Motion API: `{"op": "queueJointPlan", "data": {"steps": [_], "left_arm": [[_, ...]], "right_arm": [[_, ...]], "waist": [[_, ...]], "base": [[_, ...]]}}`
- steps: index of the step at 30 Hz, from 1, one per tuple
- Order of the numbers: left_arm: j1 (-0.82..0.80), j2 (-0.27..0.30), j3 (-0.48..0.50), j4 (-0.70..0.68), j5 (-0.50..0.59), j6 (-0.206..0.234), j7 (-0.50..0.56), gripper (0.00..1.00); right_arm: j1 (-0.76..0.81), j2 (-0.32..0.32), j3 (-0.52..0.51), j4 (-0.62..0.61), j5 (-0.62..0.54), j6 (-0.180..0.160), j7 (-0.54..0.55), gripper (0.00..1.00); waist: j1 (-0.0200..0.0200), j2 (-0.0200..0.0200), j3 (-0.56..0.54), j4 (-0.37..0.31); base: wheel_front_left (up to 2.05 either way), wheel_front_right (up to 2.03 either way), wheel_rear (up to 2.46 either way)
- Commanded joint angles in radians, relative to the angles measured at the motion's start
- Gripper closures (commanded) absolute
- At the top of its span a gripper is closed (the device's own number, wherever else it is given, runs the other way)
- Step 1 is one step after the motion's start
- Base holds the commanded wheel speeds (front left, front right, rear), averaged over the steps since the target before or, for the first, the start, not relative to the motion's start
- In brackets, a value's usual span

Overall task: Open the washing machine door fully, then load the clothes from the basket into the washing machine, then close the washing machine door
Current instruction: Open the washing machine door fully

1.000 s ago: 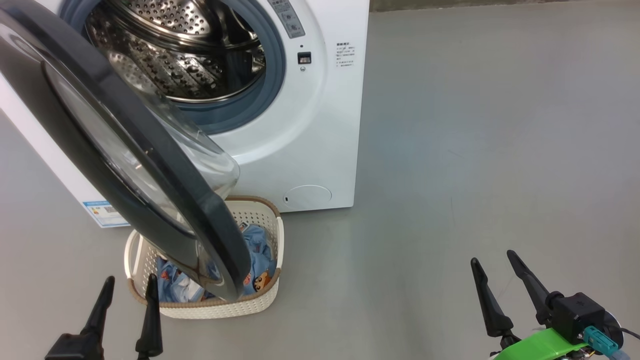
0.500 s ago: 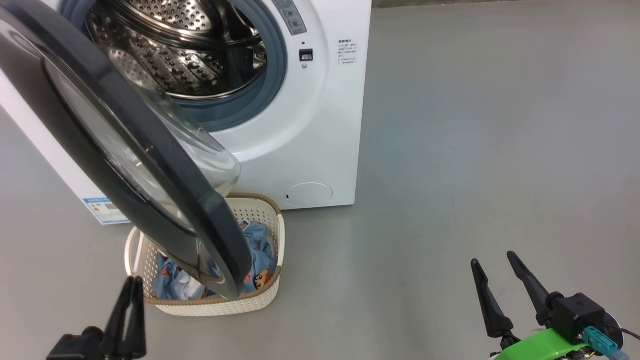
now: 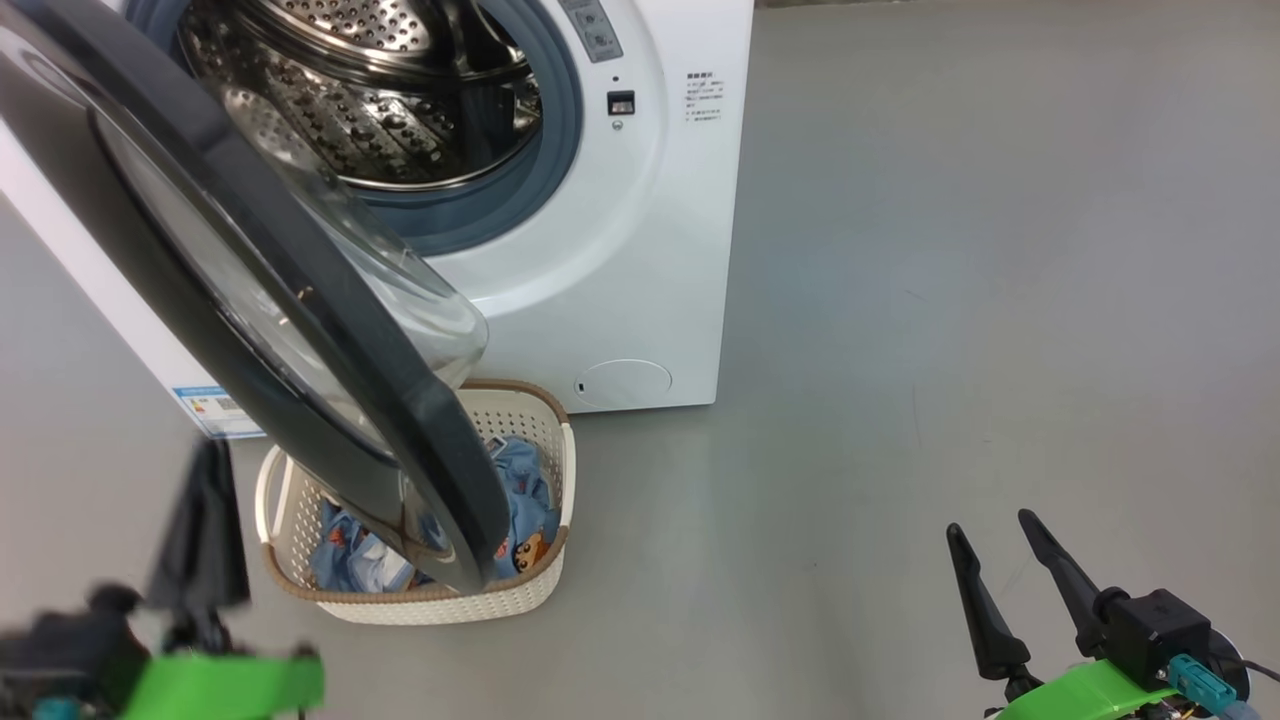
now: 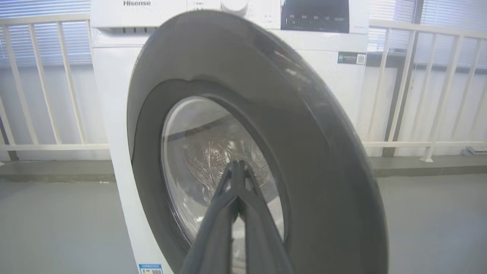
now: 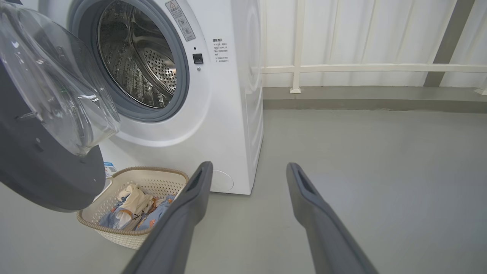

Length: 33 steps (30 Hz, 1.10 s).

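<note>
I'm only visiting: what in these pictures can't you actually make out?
- Clothes: in the head view the washing machine door covers the middle of the basket, so their number is unclear.
- Left gripper: blurred in the head view; its jaws cannot be read there.
- Left wrist view: whether the fingertips touch the door's glass cannot be told.
- Small label on the washing machine: too small to read in the head view.

The washing machine door (image 3: 260,300) stands part-open above the basket (image 3: 520,600) holding blue clothes (image 3: 520,490).

Door (image 3: 330,340) black-rimmed; basket (image 3: 500,605) cream, perforated, brown rim; clothes (image 3: 525,500) light blue, cartoon-printed.
</note>
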Motion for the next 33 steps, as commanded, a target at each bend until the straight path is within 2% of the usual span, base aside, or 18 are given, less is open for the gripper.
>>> {"op": "queueJointPlan", "data": {"steps": [1, 7, 14, 16, 22, 25, 29, 33], "left_arm": [[-0.069, 0.009, 0.027, -0.074, 0.007, -0.008, -0.006, 1.0], [-0.2, 0.01, -0.071, -0.278, 0.039, -0.029, -0.006, 1.0], [-0.325, 0.012, -0.321, -0.353, 0.038, -0.041, 0.006, 1.0], [-0.336, 0.012, -0.359, -0.352, 0.034, -0.041, 0.011, 1.0], [-0.361, 0.011, -0.581, -0.287, -0.002, -0.043, 0.036, 1.0], [-0.348, 0.01, -0.661, -0.237, -0.018, -0.043, 0.035, 1.0], [-0.314, 0.01, -0.708, -0.167, -0.033, -0.041, 0.026, 1.0], [-0.287, 0.01, -0.714, -0.086, -0.051, -0.033, 0.017, 1.0]], "right_arm": [[-0.009, -0.014, 0.014, -0.018, -0.001, 0.001, -0.012, 0.0], [-0.01, -0.012, 0.01, -0.01, -0.002, 0.001, -0.012, 0.0], [-0.019, -0.01, 0.016, -0.005, -0.005, 0.001, -0.012, 0.0], [-0.02, -0.01, 0.017, -0.004, -0.005, 0.001, -0.012, 0.0], [-0.028, -0.01, 0.027, 0.004, -0.008, 0.001, -0.012, 0.0], [-0.032, -0.012, 0.031, 0.009, -0.013, 0.001, -0.012, 0.0], [-0.034, -0.013, 0.032, 0.01, -0.016, 0.001, -0.012, 0.0], [-0.034, -0.015, 0.024, 0.01, -0.018, 0.001, -0.012, 0.0]], "waist": [[0.0, 0.0, -0.002, 0.002], [0.0, 0.0, -0.008, 0.005], [0.0, 0.0, -0.004, -0.004], [0.0, 0.0, -0.003, -0.006], [0.0, 0.0, 0.006, -0.017], [0.0, 0.0, 0.012, -0.02], [0.0, 0.0, 0.022, -0.02], [0.0, 0.0, 0.035, -0.011]], "base": [[0.0, 0.0, 0.0], [0.0, 0.0, 0.0], [0.0, 0.0, 0.0], [0.0, 0.0, 0.0], [0.0, 0.0, 0.0], [0.0, 0.0, 0.0], [0.0, 0.0, 0.0], [0.0, 0.0, 0.0]]}}
